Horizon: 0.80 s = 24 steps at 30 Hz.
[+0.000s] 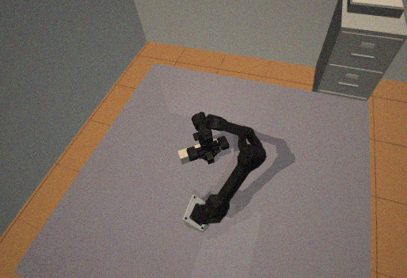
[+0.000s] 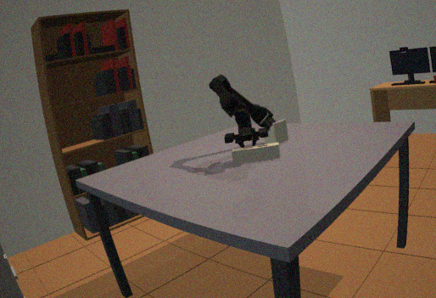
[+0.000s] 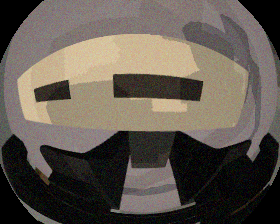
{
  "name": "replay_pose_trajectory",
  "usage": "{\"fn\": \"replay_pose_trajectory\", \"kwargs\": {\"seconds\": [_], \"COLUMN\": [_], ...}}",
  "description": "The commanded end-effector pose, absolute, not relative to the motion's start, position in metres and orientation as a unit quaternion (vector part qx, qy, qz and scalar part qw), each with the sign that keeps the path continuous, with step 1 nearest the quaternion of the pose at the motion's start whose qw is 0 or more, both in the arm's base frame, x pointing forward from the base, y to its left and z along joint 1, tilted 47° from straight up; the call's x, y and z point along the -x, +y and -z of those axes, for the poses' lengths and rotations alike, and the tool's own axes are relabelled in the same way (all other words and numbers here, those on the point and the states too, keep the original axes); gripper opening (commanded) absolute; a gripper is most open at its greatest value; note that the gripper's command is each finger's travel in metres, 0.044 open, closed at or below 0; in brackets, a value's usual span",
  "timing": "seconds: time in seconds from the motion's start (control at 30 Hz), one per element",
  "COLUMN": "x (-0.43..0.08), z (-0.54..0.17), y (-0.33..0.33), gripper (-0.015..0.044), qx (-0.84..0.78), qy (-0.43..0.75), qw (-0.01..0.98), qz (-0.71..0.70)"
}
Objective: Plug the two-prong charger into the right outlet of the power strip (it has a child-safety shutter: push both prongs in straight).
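Observation:
The cream power strip (image 1: pixel 183 154) (image 2: pixel 256 153) (image 3: pixel 91 110) lies on the table. In the wrist view it runs across the picture, with a short dark slot at left and a longer dark slot right of centre. My gripper (image 2: pixel 248 143) (image 3: pixel 148 128) points down, shut on the dark charger (image 3: pixel 149 149). In the wrist view the charger shows as a dark grey block between the fingers, at the strip's near edge and below the long slot. Its prongs are hidden, and I cannot tell whether it touches the strip. In the top view the arm hides the fingertips and much of the strip.
The arm's pale base plate (image 1: pixel 188 212) (image 2: pixel 280 131) stands on the table (image 1: pixel 317 210) (image 2: pixel 254 208). The arm bends out to one side, and its shadow falls on the table. A filing cabinet (image 1: pixel 356 59), a bookcase (image 2: pixel 81 98) and a desk with monitors (image 2: pixel 409 61) stand in the background.

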State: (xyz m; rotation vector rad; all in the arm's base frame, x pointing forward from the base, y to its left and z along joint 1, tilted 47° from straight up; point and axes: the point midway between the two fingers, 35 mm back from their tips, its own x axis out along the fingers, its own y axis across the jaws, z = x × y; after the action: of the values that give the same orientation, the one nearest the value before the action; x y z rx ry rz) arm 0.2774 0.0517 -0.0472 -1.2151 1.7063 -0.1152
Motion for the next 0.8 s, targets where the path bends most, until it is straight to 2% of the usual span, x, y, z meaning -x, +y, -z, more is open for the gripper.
{"fn": "replay_pose_trajectory", "kwargs": {"seconds": [0.0, 0.77], "x": [-0.2804, -0.2774], "z": [0.0478, 0.0475], "y": [0.0557, 0.0518], "gripper": [0.0000, 0.0000], "qx": [0.499, 0.503], "qy": [0.701, 0.706], "qw": [0.507, 0.496], "qz": [0.047, 0.048]}}
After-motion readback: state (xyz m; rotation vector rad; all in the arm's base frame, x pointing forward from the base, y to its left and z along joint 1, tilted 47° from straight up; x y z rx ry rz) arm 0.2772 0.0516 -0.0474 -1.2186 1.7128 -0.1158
